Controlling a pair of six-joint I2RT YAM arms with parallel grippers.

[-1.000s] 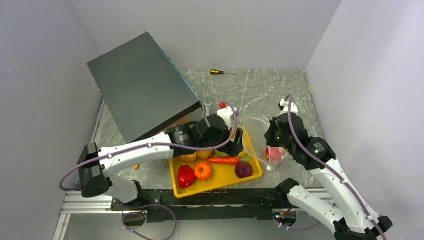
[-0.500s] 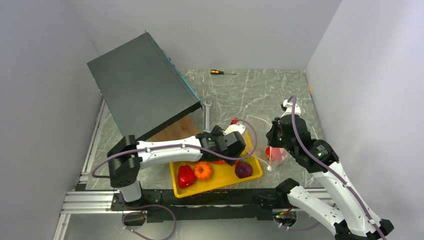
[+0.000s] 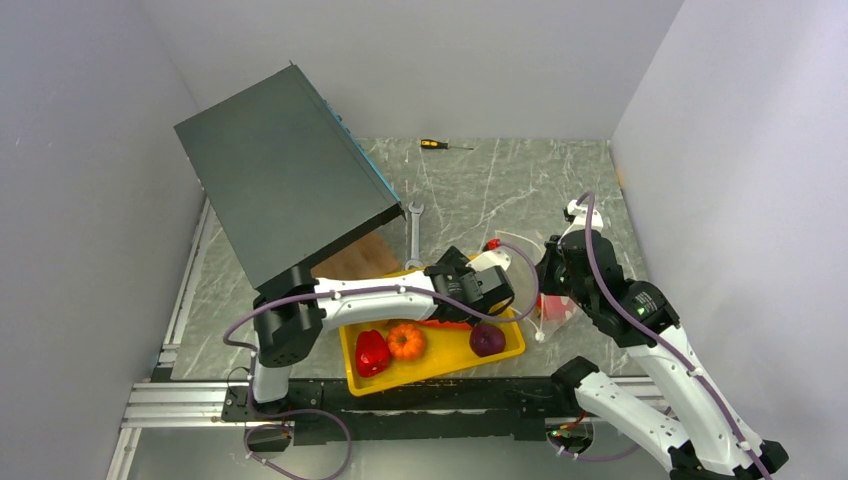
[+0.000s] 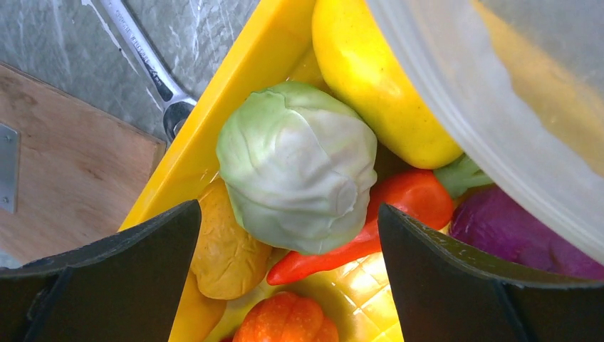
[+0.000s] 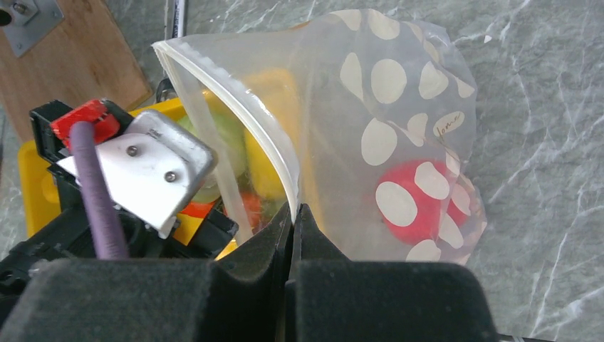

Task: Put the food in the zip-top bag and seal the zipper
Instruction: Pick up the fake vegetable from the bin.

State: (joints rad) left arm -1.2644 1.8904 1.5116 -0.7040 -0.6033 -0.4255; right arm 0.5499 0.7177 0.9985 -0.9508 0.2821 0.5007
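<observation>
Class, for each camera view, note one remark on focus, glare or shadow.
Left wrist view: cabbage sharp with a soft sheen, bag edge blurred close to the lens. Right wrist view: bag's dots and table veins crisp. Top view: even light, soft shadows.

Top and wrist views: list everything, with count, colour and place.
box: one, dark grey, tilted, far left
screwdriver: one, yellow-black handle, far table edge
wrench: one, silver, beyond tray
wooden board: one, brown, by box
tray: one, yellow, near centre
cabbage: one, pale green, in tray
red pepper: one, red, in tray
yellow pepper: one, yellow, in tray
yellow-orange food: two, yellow-orange, beside cabbage
pumpkin: one, orange, in tray
onion: one, purple, in tray
carrot: one, orange-red, in tray
zip-top bag: one, clear with white dots, right of tray
red food: one, red, inside bag
left gripper: one, black, open above cabbage
right gripper: one, black, shut on bag's mouth
</observation>
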